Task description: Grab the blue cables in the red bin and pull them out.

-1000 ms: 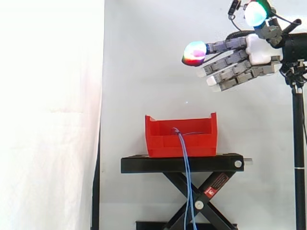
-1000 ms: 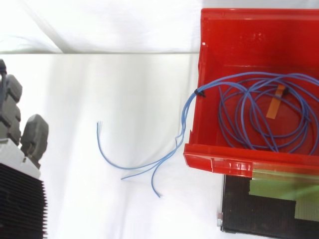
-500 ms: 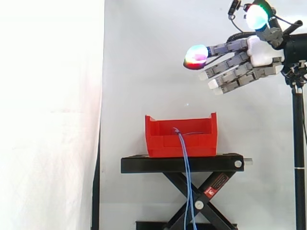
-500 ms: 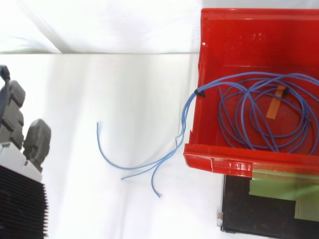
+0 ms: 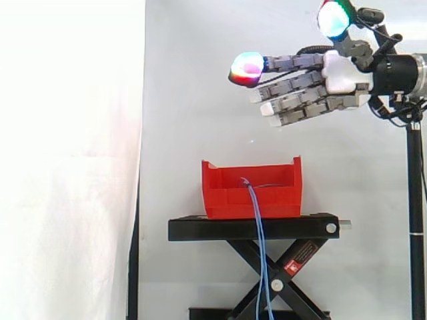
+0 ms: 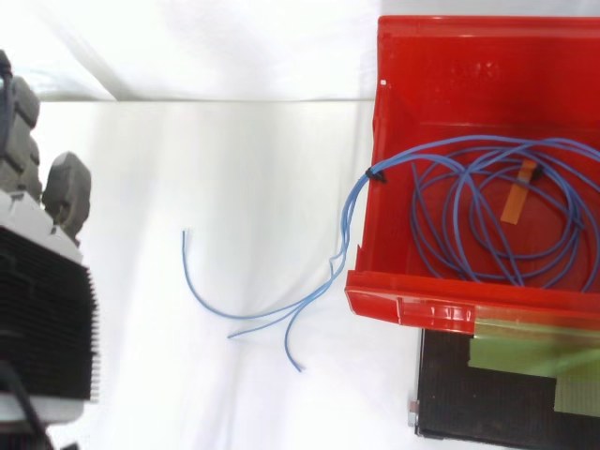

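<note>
- A black stand (image 5: 253, 229) with crossed legs is the surface here, and a red bin (image 5: 250, 200) sits on top of it.
- A thin black pole (image 5: 415, 200) goes up at the right side of the side view.
- Behind it all hangs a white curtain (image 5: 67, 167).
- The blue cables (image 5: 260, 267) come over the near wall of the bin and hang straight down past the stand.
- The hand (image 5: 340, 73) is high in the air, above the right end of the bin and well apart from it.
- Its fingers are straight and lie close side by side, pointing to the left of the view and almost level.
- The thumb sticks up, away from the fingers, and its pad (image 5: 333, 19) glows green and red.
- One fingertip pad (image 5: 247, 69) glows red, green and cyan.
- The hand holds nothing and touches nothing.
- The top view looks down into the bin (image 6: 412, 305), where the blue cables (image 6: 487, 216) lie in big round loops on the floor of the bin.
- A small orange strip (image 6: 517, 192) lies among the loops.
- A little black tie (image 6: 375, 175) holds the cables together at the bin's left wall, where they go over the edge.
- The loose ends spread out against the white to the left of the bin.
- From above, the hand (image 6: 66, 192) is at the left edge, well apart from the bin and the cable ends.
- The side view shows how high the hand is over the bin.
</note>
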